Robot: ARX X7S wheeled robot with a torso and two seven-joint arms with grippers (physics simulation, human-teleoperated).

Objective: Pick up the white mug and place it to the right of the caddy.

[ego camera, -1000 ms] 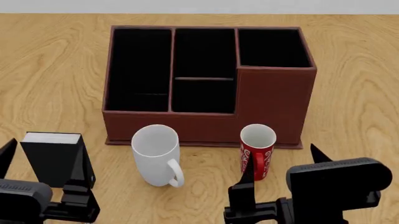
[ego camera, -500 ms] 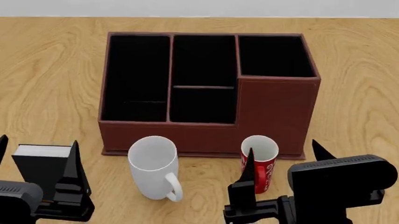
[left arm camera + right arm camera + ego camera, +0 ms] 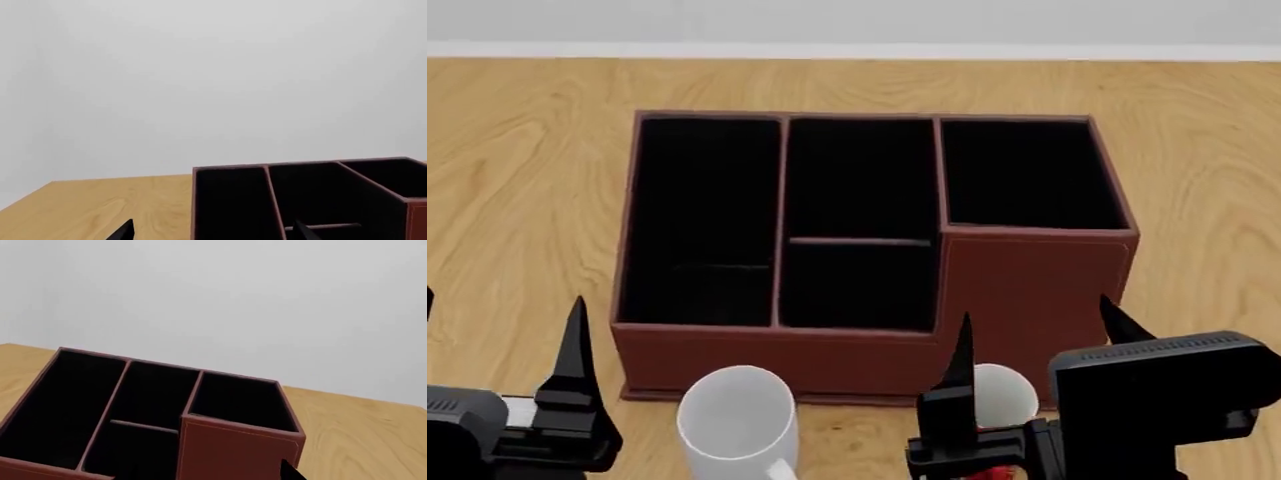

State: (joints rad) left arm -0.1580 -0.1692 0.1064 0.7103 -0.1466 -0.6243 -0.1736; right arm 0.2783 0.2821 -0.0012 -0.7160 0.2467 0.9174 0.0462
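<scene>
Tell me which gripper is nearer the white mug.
Left, though only narrowly. The left gripper sits just to the left of the white mug; the right gripper is off to the mug's right, in front of the red mug.

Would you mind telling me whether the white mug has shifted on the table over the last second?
No. The white mug still stands just before the caddy front wall, left of its middle; only the robot has moved forward.

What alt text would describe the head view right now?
A large red-brown caddy with black compartments fills the middle of the wooden table. The white mug stands in front of it, cut off at the bottom edge. Both grippers, left and right, hover open, empty.
</scene>
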